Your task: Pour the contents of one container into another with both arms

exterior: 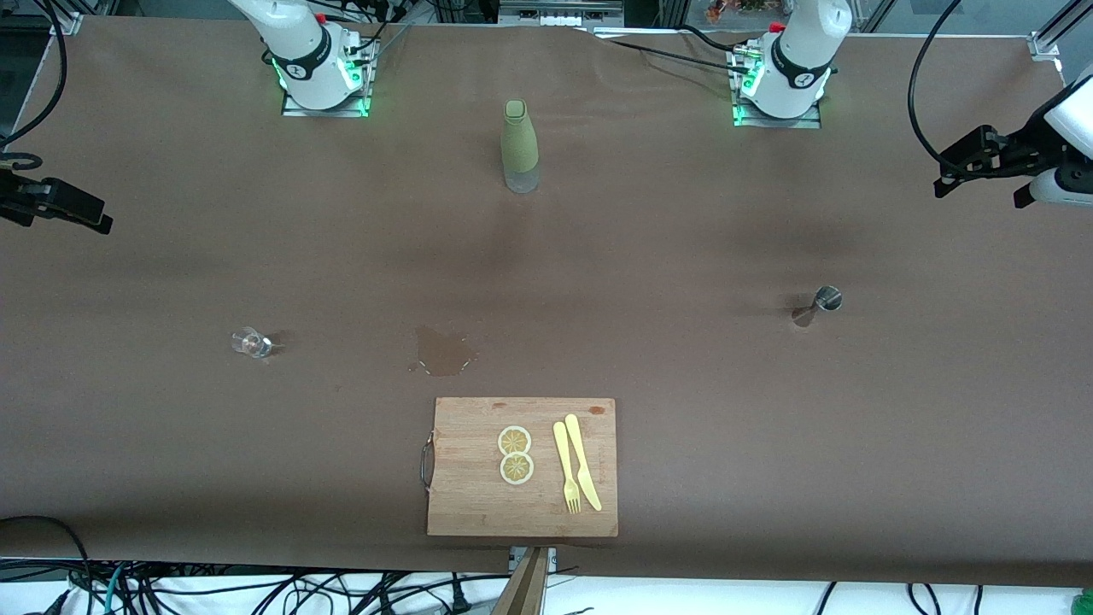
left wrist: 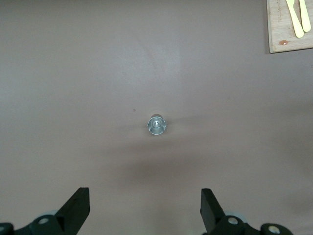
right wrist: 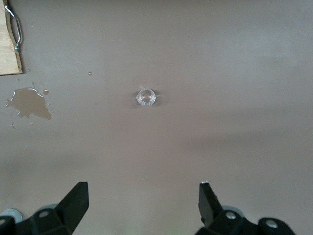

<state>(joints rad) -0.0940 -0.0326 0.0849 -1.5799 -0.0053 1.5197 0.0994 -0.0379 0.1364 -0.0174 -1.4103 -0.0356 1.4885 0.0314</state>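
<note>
The small silver jigger stands upright on the brown table toward the left arm's end; the left wrist view looks down on its round rim. The tiny clear glass cup stands toward the right arm's end and shows from above in the right wrist view. My left gripper hangs high at the table's edge, open and holding nothing, well apart from the jigger. My right gripper hangs high at the other table edge, open and holding nothing, well apart from the glass.
A tall olive-green bottle stands between the two bases. A wet puddle lies mid-table. Nearer the front camera lies a wooden cutting board carrying two lemon slices, a yellow fork and a knife.
</note>
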